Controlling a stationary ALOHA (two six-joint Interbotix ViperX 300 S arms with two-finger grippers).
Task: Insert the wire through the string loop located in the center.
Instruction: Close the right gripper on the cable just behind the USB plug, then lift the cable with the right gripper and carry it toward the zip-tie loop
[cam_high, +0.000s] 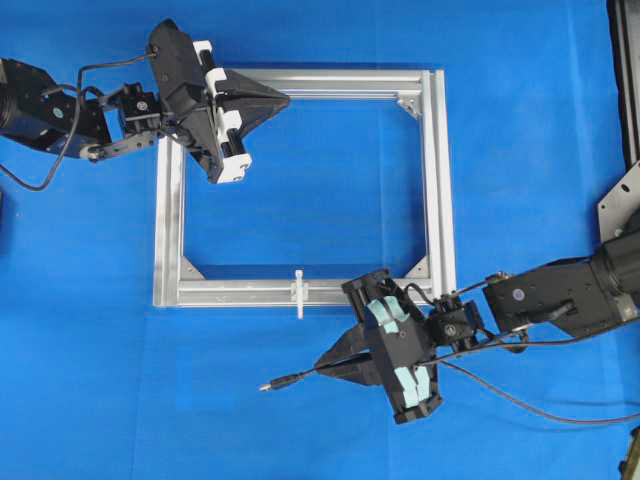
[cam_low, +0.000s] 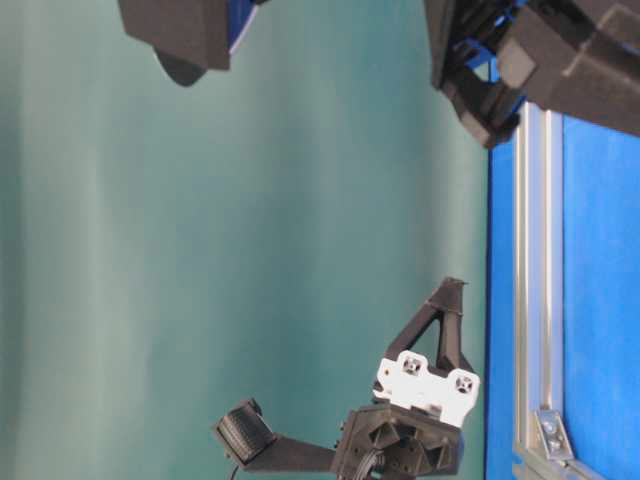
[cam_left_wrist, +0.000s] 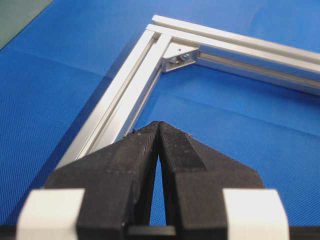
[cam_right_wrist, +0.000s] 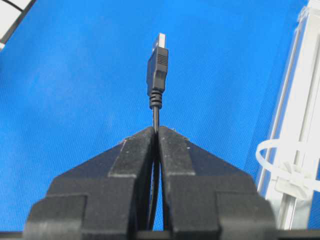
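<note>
Wire (cam_right_wrist: 158, 70) sits clamped in the right gripper (cam_right_wrist: 156, 131), whose jaws are pressed together on the thin black cable just behind the plug. In the right wrist view the plug stands out past the fingertips toward 12 o'clock, its silvery tip uppermost, over bare blue cloth. At 3 o'clock from the jaws, in the same view, the string loop (cam_right_wrist: 280, 162) shows as a thin white tie wrapped on the silver frame (cam_right_wrist: 300, 100); plug and loop are apart, not touching.

Overhead, the right gripper (cam_high: 330, 358) lies just outside the frame's near rail (cam_high: 240, 292), at about 5 o'clock from the frame's centre. The wire (cam_high: 290, 380) points toward 8 o'clock from the fingertips, and its tail runs off toward 3 o'clock past the right arm. The string loop (cam_high: 299, 292) sits on the near rail near its middle, at 1 o'clock from the plug tip and a little apart from it.

Farther off, the left gripper (cam_high: 283, 98) is at the frame's far left corner, at 11 o'clock from the centre. Its jaws are pressed together on nothing, as the left wrist view confirms (cam_left_wrist: 158, 129), with the far rail and a corner bracket (cam_left_wrist: 177, 55) beyond it at 12 o'clock. The blue table cover (cam_high: 320, 180) lies under everything.

The table-level view shows only the gripper bodies and one frame rail; neither wire nor loop can be made out there.
</note>
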